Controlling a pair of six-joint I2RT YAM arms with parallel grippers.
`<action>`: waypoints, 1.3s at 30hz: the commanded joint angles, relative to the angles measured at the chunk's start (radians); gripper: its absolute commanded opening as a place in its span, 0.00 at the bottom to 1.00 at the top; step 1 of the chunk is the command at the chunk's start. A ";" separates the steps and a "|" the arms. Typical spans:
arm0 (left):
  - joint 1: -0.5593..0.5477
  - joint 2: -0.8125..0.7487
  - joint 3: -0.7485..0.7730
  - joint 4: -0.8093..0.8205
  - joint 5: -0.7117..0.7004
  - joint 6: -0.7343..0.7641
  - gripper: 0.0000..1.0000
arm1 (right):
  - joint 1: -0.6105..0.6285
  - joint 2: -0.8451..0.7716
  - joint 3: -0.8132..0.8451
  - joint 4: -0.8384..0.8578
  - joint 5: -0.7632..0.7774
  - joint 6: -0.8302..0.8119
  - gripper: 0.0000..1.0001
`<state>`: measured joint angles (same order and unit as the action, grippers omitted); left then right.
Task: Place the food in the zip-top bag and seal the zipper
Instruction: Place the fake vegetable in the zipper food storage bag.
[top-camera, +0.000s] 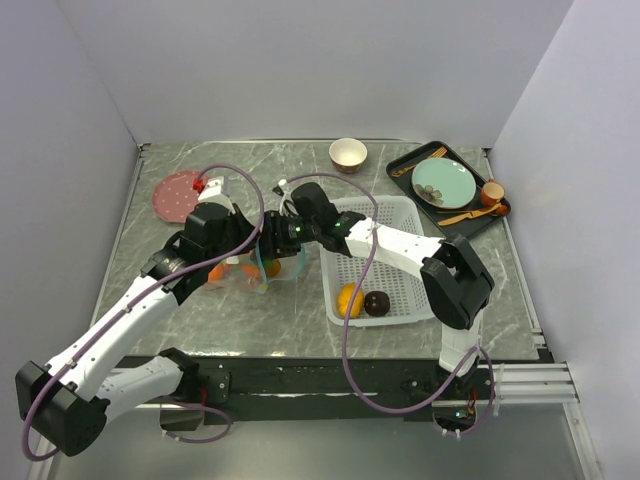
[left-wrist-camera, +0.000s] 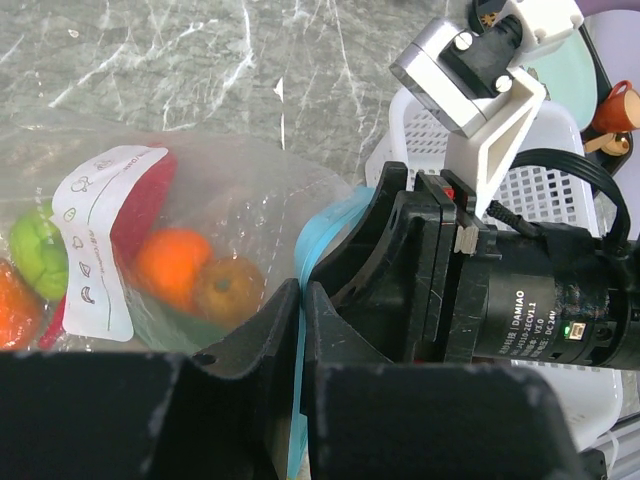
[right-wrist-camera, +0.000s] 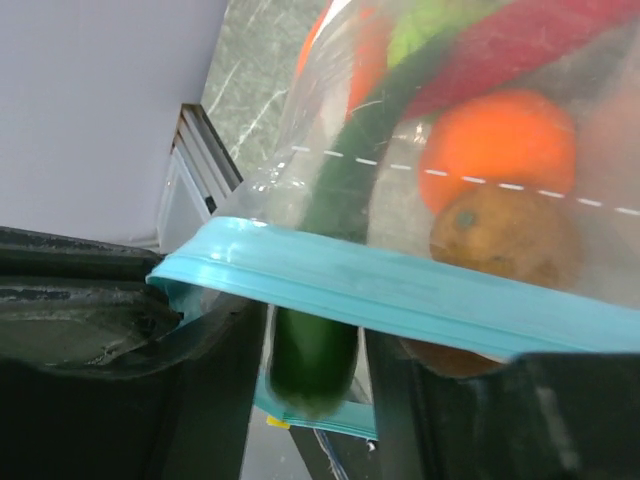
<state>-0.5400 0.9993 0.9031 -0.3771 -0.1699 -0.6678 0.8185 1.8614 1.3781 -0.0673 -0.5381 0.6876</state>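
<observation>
Judging by what lies where, we are partway through: the zip-top bag (left-wrist-camera: 230, 200), mid-bench (top-camera: 260, 320) between the arms, already holds an orange (right-wrist-camera: 500, 140), brown kiwi (right-wrist-camera: 505, 235), green pepper (right-wrist-camera: 312, 360), red chili (right-wrist-camera: 520, 50) and green apple (left-wrist-camera: 35, 250). The yellow fruit (top-camera: 348, 298) and the dark round fruit (top-camera: 377, 303) sit in the white basket (top-camera: 400, 210). The zipper (right-wrist-camera: 400, 290) looks unsealed. Our left claw (left-wrist-camera: 300, 330) pinches the zipper. Our right claw (right-wrist-camera: 315, 400) stands spread, the strip lying across its fingers. From above, the arms hide most of the bag, but we can see the yellow fruit.
</observation>
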 joint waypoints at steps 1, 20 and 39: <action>0.002 -0.011 0.025 0.044 -0.005 -0.015 0.13 | 0.004 0.010 0.016 0.054 0.043 -0.011 0.55; 0.003 -0.019 0.025 0.032 -0.051 -0.018 0.13 | -0.015 -0.342 -0.145 -0.279 0.614 -0.143 0.74; 0.005 -0.010 0.014 0.044 -0.034 -0.019 0.14 | -0.170 -0.829 -0.591 -0.638 0.814 0.122 0.99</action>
<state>-0.5373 0.9974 0.9031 -0.3706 -0.2070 -0.6746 0.6712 1.0798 0.8104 -0.6643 0.2935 0.7551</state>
